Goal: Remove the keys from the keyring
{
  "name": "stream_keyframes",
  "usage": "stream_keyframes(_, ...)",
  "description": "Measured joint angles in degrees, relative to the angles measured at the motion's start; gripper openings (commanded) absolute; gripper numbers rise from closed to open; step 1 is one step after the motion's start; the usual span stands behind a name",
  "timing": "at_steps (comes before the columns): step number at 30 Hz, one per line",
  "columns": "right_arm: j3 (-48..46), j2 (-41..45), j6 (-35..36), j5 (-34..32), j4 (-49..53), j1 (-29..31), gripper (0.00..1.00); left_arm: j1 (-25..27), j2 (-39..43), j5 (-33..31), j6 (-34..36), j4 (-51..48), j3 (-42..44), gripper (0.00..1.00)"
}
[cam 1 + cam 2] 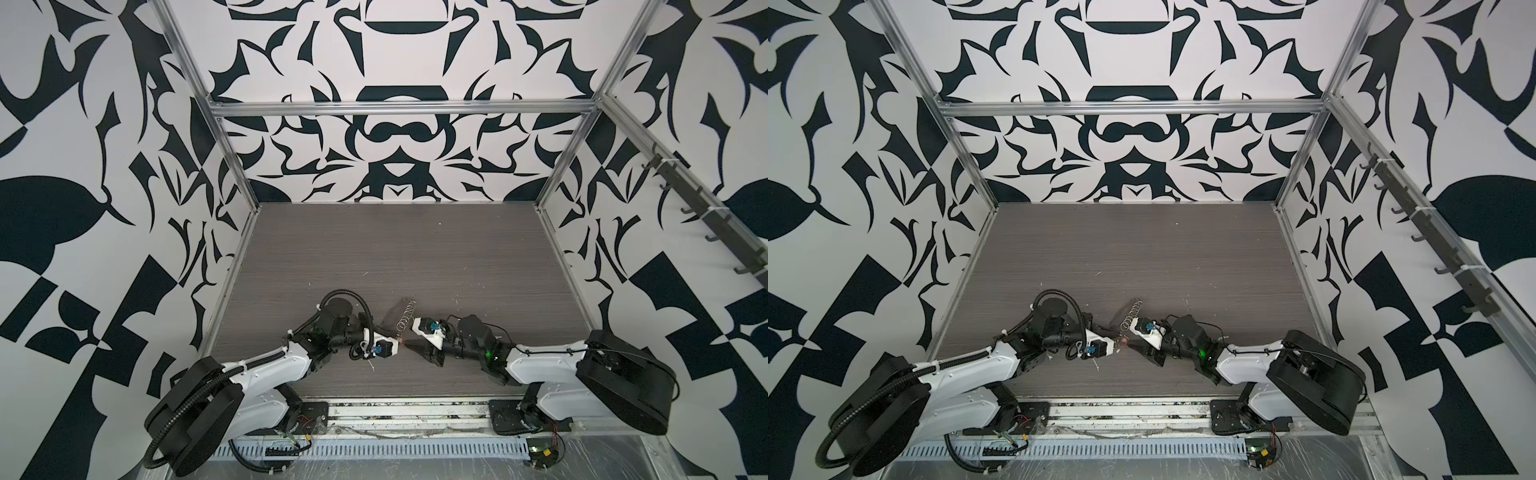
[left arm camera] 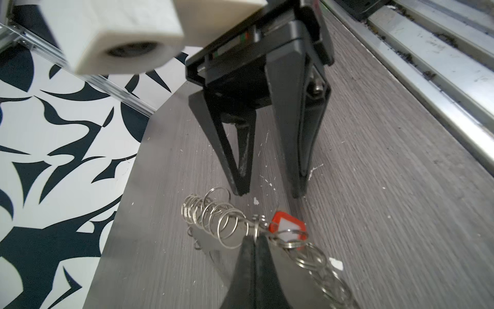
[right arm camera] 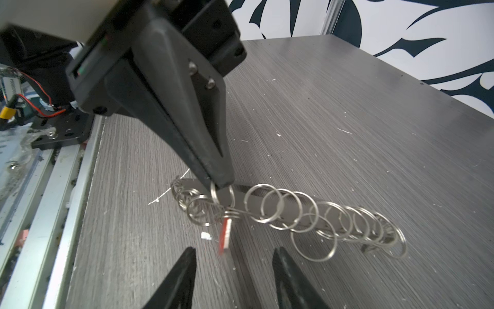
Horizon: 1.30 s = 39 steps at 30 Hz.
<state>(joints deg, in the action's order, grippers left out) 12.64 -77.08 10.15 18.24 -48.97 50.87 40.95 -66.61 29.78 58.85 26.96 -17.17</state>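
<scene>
Low in both top views, just beyond the aluminium front rail, the two arms reach toward each other over the grey wood-grain table and nearly meet at the middle of the frame.

The left gripper is clamped on the keyring, a chain of linked silvery split rings. The right wrist view shows its fingertips pressed together on a single ring partway along the chain. The chain is held up off the table, with a flat grey plate beside the rings. Whether its far end touches the table I cannot tell.

A red tag hangs edge-on just under the pinched ring, on the side facing the right gripper. The right gripper's jaws stand apart and grip nothing. In the left wrist view its fingers point at the rings, near them but not touching.

In the top views the longer run of rings stretches from the pinch up the frame toward the patterned back wall. A shorter bunch hangs on the other side of the closed fingertips.

The keys cannot be made out among the rings. The tag's white label faces the left wrist camera, too blurred to read.
</scene>
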Motion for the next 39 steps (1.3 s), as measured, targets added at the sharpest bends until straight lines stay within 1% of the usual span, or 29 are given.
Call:
stream_keyframes(4, 0.0, -2.7, -0.2, 0.1, -3.0, 0.0, 0.49, 0.0, -0.5, 0.0, -1.7, 1.8, 0.0, 0.00)
stream_keyframes(11, 0.1, -8.3, -1.0, 0.1, -9.2, 0.0, 0.49, 0.0, -0.5, 0.0, -2.5, 2.3, 0.0, 0.00)
stream_keyframes(14, 0.7, -10.6, -1.0, 0.2, -10.8, 0.0, 0.46, 0.0, -0.5, 0.0, -2.7, 2.2, 0.0, 0.00)
stream_keyframes(15, 1.0, -11.4, -1.0, 0.3, -11.5, 0.0, 0.41, 0.0, -0.5, 0.0, -2.7, 2.2, 0.0, 0.00)
stream_keyframes(16, 1.4, -12.3, -0.8, 0.3, -12.4, 0.0, 0.33, 0.0, -0.5, 0.0, -2.8, 2.2, 0.0, 0.00)
stream_keyframes(19, 2.0, -13.8, -0.6, 0.5, -14.4, 0.0, 0.12, 0.0, -0.5, 0.0, -3.0, 2.3, 0.0, 0.00)
stream_keyframes(22, 2.0, -13.4, -0.9, 0.5, -14.7, 0.0, 0.01, 0.0, -0.5, 0.0, -3.6, 2.7, 0.0, 0.00)
stream_keyframes(26, 1.9, -9.1, -0.8, 0.1, -11.1, 0.0, 0.00, 0.0, -0.6, -0.5, -5.4, 5.4, 0.2, 0.00)
stream_keyframes(31, 1.7, 0.7, 0.9, -2.4, -1.6, 0.0, 0.00, 0.0, -2.6, -1.7, -9.0, 13.0, 1.4, 0.00)
stream_keyframes(35, 1.7, 8.3, 2.7, -5.5, 4.9, 0.0, 0.00, 0.1, -6.1, -3.3, -11.7, 20.1, 1.8, 0.00)
stream_keyframes(39, 1.7, 14.1, 5.0, -9.3, 10.5, 0.0, 0.00, 0.9, -11.7, -3.5, -14.4, 30.2, 1.7, 0.00)
